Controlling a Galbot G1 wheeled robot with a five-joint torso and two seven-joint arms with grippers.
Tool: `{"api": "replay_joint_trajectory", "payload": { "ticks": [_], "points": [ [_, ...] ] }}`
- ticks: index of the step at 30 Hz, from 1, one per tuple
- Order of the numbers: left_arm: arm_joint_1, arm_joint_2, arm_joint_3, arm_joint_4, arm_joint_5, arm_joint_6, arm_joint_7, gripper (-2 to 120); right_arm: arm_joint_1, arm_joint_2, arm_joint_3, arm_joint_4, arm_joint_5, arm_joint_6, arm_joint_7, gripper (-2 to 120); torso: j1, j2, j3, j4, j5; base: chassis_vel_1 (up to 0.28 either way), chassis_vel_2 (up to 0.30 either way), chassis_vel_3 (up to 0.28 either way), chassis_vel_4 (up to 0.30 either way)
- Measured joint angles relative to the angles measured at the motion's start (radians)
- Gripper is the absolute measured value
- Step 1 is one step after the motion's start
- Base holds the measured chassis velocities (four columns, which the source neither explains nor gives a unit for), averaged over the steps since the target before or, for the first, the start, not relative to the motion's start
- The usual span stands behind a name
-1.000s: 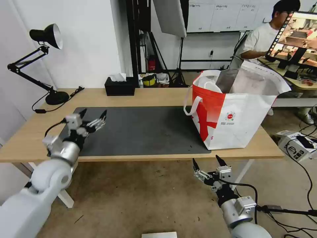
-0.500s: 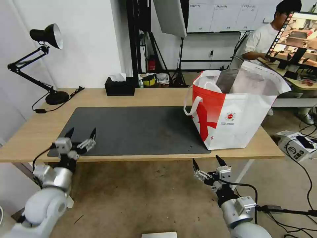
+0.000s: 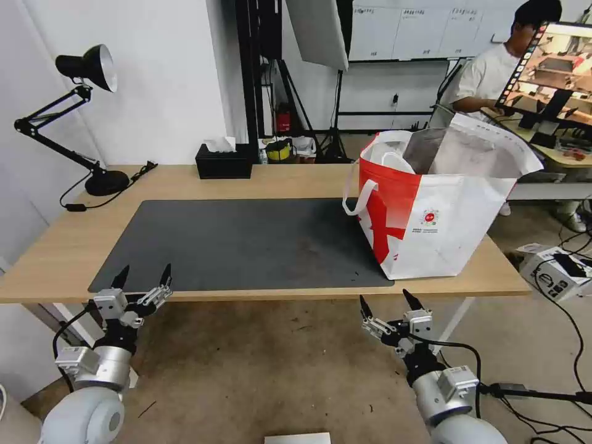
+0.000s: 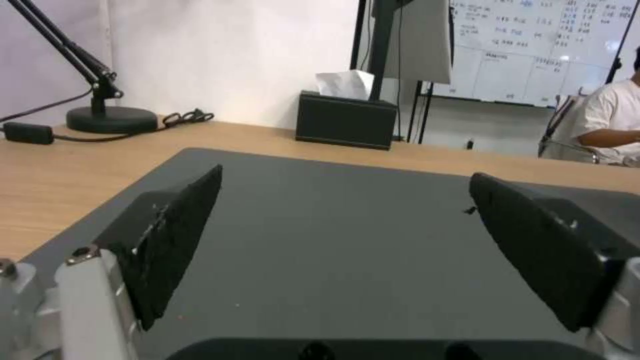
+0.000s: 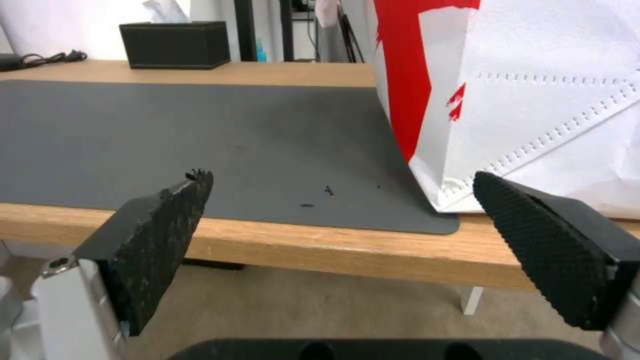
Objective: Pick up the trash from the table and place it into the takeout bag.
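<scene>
A long light-wood table (image 3: 185, 182) crosses the middle of the head view, with a large dark grey mat (image 3: 246, 243) lying on it. At centre right, the takeout bag (image 3: 431, 209) stands upright on the table, its near corner resting on the right end of the mat. It is white and red, with a silver lining, white strap handles and a small round red logo on its side. Its mouth gapes wide.

At lower left, the left gripper (image 3: 140, 277) hangs at the table's front edge, near the mat's left corner, fingers spread and holding nothing. At lower centre right, the right gripper (image 3: 386, 303) sits just below the table's front edge, beneath the bag, fingers likewise spread and holding nothing.

Towards the upper left, a black desk lamp (image 3: 86, 68) stands at the table's far left corner. A black tissue box (image 3: 223, 161) sits at the far edge, with white tissue poking out
</scene>
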Motion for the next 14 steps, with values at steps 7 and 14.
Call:
{"api": "replay_joint_trajectory", "payload": {
  "ticks": [7,14],
  "points": [
    [0.013,0.000,0.002,-0.001,-0.011,0.000,0.003,100,0.000,0.000,0.000,0.000,0.000,0.000,0.000,100,0.000,0.000,0.000,0.0000,0.0000,0.000,0.000,0.000,0.000],
    [0.027,-0.011,0.003,-0.004,-0.008,0.002,0.005,100,0.000,0.000,0.000,0.000,0.000,0.000,0.000,100,0.000,0.000,0.000,0.0001,-0.0001,0.000,0.000,0.000,0.000]
  ]
}}
